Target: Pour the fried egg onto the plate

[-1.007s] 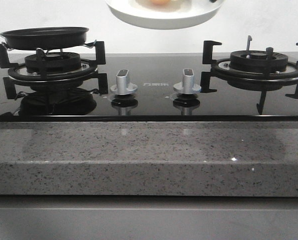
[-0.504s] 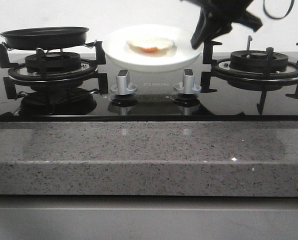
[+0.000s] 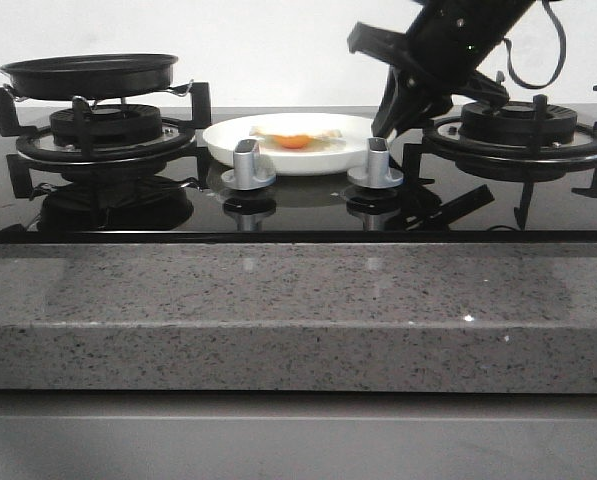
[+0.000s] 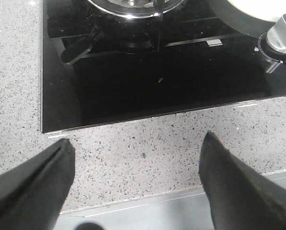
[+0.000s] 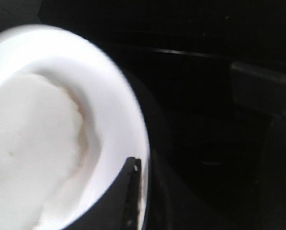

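Fried egg [image 3: 294, 140] lay on the plate [image 3: 228, 142], which sat on the hob glass between the burners, behind the knobs [image 3: 248, 165]. Right gripper [image 3: 390, 122] jaws clamped on the plate rim. Left gripper [image 4: 133, 158] jaws wide apart over the counter [image 4: 147, 143]. Best: open slowly, lift straight off, no dragging the plate.

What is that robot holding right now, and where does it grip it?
The right gripper holds the white plate by its right rim, with the fried egg on it. The left gripper is open and empty.
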Motion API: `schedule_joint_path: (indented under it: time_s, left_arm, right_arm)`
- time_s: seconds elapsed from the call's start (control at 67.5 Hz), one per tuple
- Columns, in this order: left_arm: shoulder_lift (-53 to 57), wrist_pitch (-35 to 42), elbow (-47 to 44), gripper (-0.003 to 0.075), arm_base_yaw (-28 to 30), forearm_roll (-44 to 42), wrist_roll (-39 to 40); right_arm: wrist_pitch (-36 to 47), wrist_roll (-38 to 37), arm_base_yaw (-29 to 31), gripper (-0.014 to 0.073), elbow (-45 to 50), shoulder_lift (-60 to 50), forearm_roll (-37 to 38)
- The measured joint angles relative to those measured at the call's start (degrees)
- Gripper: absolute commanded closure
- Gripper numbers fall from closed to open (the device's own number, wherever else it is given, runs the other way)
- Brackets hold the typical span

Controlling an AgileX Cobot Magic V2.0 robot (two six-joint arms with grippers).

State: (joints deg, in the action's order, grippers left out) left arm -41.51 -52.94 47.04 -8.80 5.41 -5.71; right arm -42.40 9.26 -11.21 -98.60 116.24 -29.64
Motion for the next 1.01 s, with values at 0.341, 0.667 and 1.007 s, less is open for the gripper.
schedule_joint_path:
  time_s: [0.341, 0.667, 1.007]
  left_arm:
    - [0.0, 0.0, 0.0, 0.0185, 0.0, 0.0, 0.0]
    - [0.0, 0.0, 0.0, 0.0185, 0.0, 0.0, 0.0]
    - [0.0, 0.7, 0.0, 0.0185, 0.0, 0.0, 0.0]
  right_arm:
    - [-0.4, 0.0, 0.0, 0.0273, 0.0, -2.4, 1.1]
    - [-1.1, 0.0, -2.3, 0.0274, 8.4, -21.2, 9.5]
    - [-1.2, 0.0, -3.5, 0.0274, 34.4, -46.6, 14.9]
